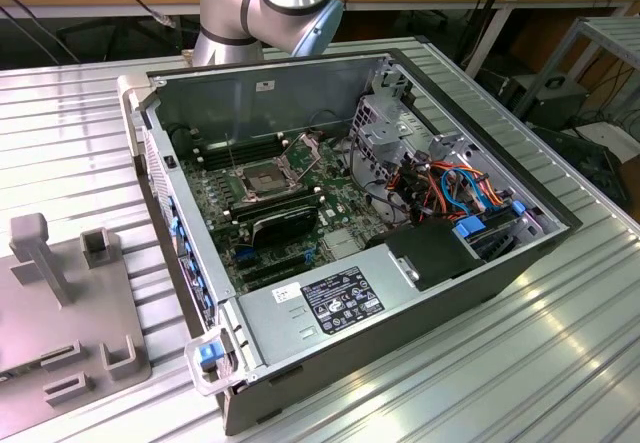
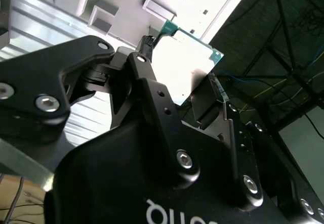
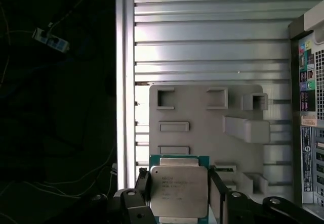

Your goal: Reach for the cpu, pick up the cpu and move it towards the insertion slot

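Observation:
The cpu (image 3: 178, 187), a square chip with a silvery lid and green edge, sits between my gripper's (image 3: 179, 189) two black fingers (image 3: 143, 179), which are shut on its opposite sides. In the second wrist view the cpu (image 2: 188, 64) is seen from the side, clamped in the gripper (image 2: 179, 75) and held above the ribbed table. It hangs over the near edge of a grey fixture plate (image 3: 202, 107). The insertion slot (image 1: 262, 179), a square socket with a metal frame and dark centre, lies on the motherboard inside the open computer case (image 1: 400, 303). The arm (image 1: 262, 3) stands behind the case.
The grey fixture plate (image 1: 60, 313) with raised blocks lies at the exterior view's left, beside the case. The case wall (image 3: 306, 133) shows in the first wrist view. A black expansion card (image 1: 285, 225), memory slots and a cable bundle (image 1: 455, 188) surround the socket. The ribbed table's edge (image 3: 124, 82) borders dark floor.

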